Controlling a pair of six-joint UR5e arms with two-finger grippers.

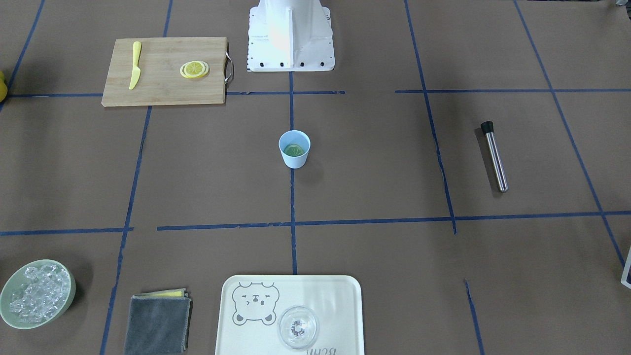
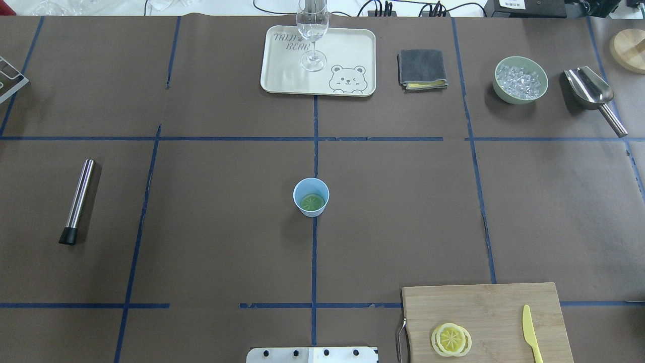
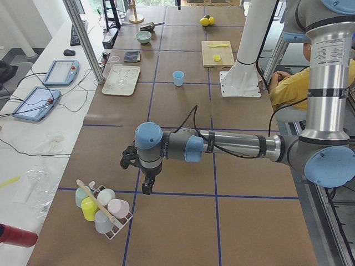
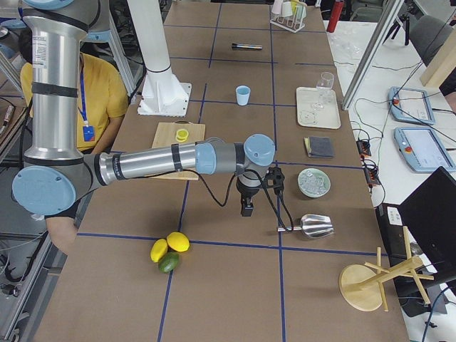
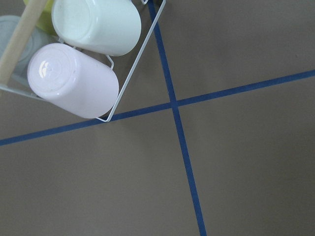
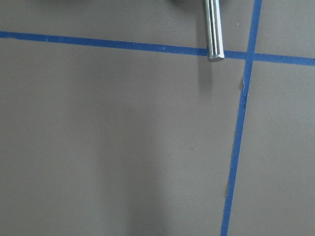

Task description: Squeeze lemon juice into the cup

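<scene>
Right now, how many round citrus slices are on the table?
3. Two thin yellow lemon slices overlap on the wooden cutting board; one greenish slice lies inside the small light-blue plastic cup at the table's centre. Another could be hidden under the overlapping pair.

1 cup [image 1: 295,160] at the table's centre, 1 cutting board [image 1: 162,84], 1 knife [image 1: 135,66], 1 tray [image 1: 296,291], 1 glass [image 1: 298,327], 1 ice bowl [image 2: 519,99]
</scene>
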